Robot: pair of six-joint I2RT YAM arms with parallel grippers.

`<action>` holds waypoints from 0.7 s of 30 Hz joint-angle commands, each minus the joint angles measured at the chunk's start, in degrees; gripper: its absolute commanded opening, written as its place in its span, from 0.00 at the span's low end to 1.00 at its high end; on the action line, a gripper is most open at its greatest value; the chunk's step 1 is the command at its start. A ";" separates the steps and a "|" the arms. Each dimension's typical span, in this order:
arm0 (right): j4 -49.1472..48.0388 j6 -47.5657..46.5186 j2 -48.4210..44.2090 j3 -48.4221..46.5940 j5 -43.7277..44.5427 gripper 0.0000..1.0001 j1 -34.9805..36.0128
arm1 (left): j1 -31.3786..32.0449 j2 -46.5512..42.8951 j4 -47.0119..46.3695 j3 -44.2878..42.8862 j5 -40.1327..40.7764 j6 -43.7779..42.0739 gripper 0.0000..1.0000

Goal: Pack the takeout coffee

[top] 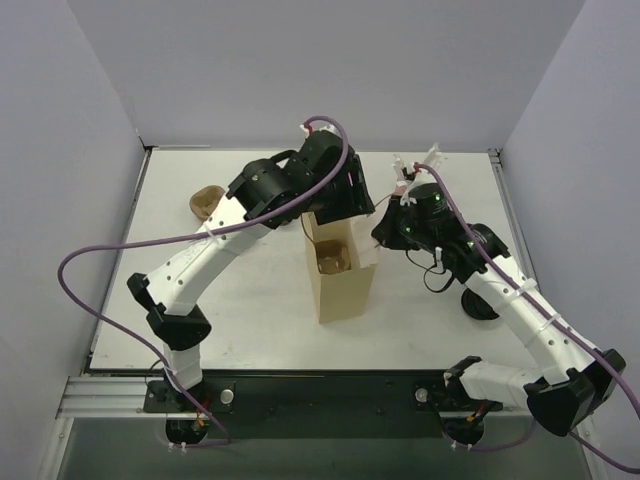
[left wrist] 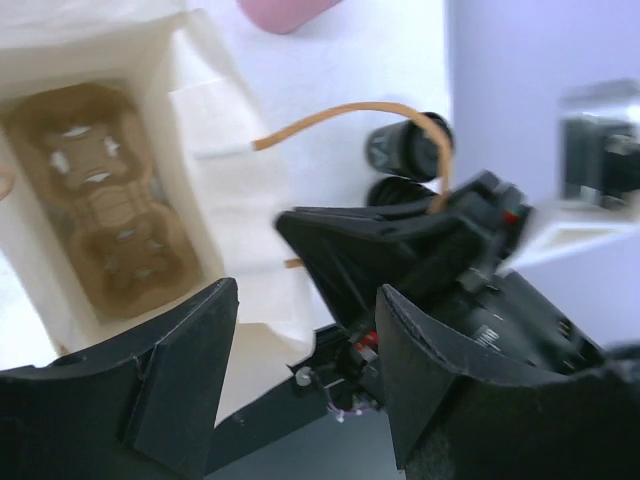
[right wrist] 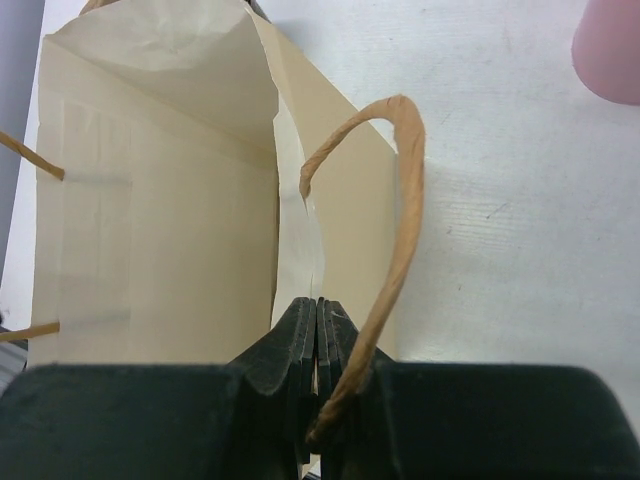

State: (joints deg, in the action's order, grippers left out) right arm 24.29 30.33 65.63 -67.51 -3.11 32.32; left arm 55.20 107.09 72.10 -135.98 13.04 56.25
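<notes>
Jaws of the right pincer [right wrist: 318, 308] are clamped on the near rim of the paper bag [right wrist: 170, 240], with its twine handle [right wrist: 402, 200] looping just beside them. The left pincer [left wrist: 305, 300] hangs spread apart above the bag's mouth. Beneath it lies a blurred cardboard cup carrier [left wrist: 105, 220]. Beyond, a pink object [right wrist: 612, 45] is cut off.

The left arm [top: 215, 252] bends from the near edge of the table [top: 260, 325] toward its middle. The left gripper [left wrist: 308, 300] points down, fingers spread wide. The right arm [top: 520, 305] reaches in from the near right corner, and the right gripper [right wrist: 318, 312] is pinched on the paper bag [right wrist: 180, 250] rim.
</notes>
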 commanded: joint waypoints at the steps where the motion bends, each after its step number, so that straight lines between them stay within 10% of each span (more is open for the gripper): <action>1: 0.32 -6.49 2.57 -3.42 -4.70 0.00 -0.76 | -3.43 -6.62 -13.63 3.26 -8.73 -4.65 0.66; 11: 0.58 -18.53 7.85 -9.48 -17.36 0.04 -1.73 | -19.41 -9.09 -6.45 4.32 -8.57 -16.33 0.63; 21: 14.95 -1.46 10.84 -22.05 -6.40 0.60 -1.21 | -22.24 -1.80 -3.62 2.13 -8.89 -39.10 0.68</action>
State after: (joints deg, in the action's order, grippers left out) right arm 29.45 17.15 77.23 -83.94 -16.84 30.44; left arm 32.84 102.45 68.53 -131.63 7.81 28.73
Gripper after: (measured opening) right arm 0.544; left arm 0.671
